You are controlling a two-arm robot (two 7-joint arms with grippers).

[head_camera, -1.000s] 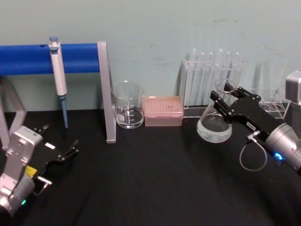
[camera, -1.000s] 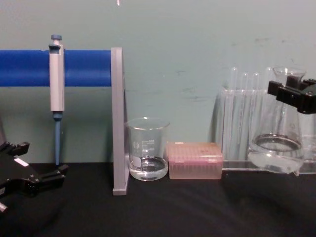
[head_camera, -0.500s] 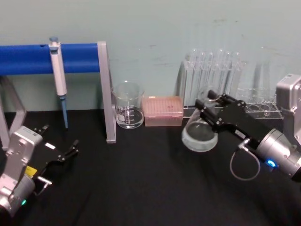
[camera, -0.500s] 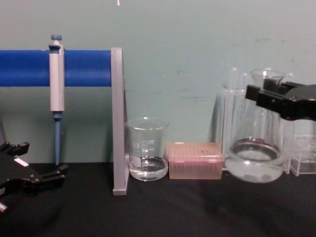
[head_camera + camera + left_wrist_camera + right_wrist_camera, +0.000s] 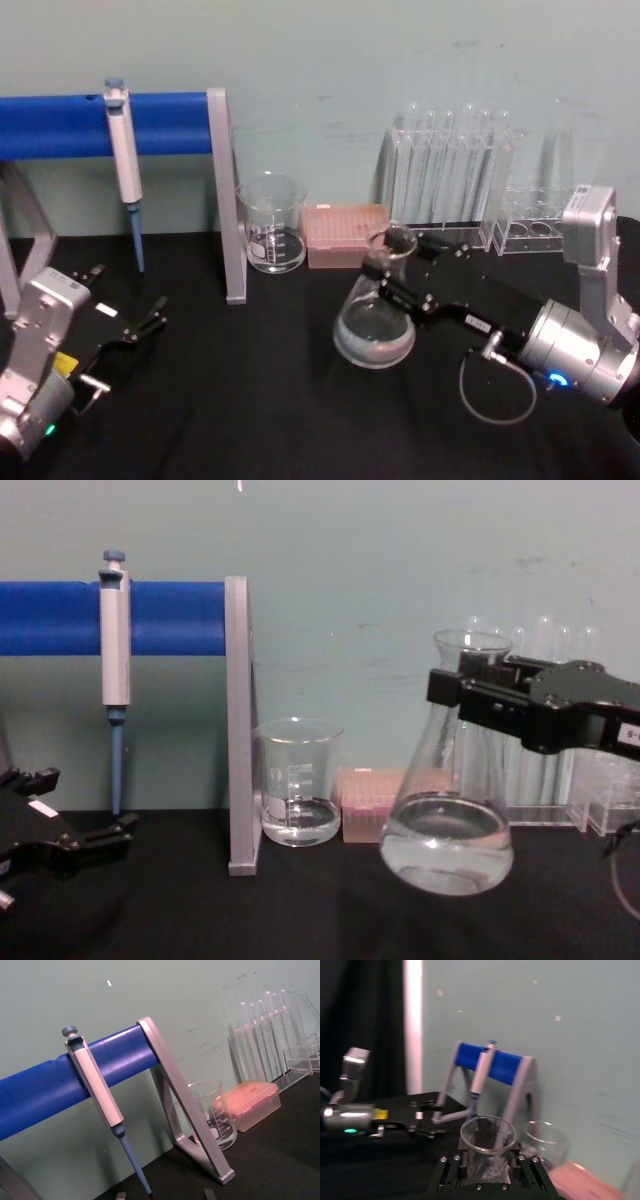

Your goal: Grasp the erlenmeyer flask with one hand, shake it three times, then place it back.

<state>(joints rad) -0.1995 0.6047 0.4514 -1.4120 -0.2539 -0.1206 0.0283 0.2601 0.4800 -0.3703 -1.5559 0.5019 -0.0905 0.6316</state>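
Flask: the erlenmeyer flask (image 5: pixel 375 330) is near the middle of the table (image 5: pixel 260 410), a little toward its right edge and just in front of the pink tip box (image 5: pixel 340 235). It is tilted slightly, with the neck leaning toward the right edge.
Flask base: I cannot tell whether it touches the table.
Right gripper: the right gripper (image 5: pixel 393 272) reaches in from the right edge, its two black fingers clamped on the flask's neck just under the flared rim.
Left gripper: the left gripper (image 5: pixel 130 290) sits near the front left corner with its fingers apart, holding nothing.
Chest view: from the side, clear liquid lies low in the flask (image 5: pixel 447 845), and the right gripper (image 5: pixel 470 695) crosses the neck level.
Right wrist view: this looks onto the flask's open rim (image 5: pixel 487 1135) held between the jaws.
Left wrist view: the pipette (image 5: pixel 97 1090) hangs on the blue stand (image 5: pixel 45 1085). The beaker (image 5: pixel 215 1120) stands beside the stand's grey leg, with the test tubes (image 5: pixel 262 1030) past the tip box along the back edge.
Beaker: in the chest view it (image 5: pixel 299 780) holds a little clear liquid and stands apart from the flask.
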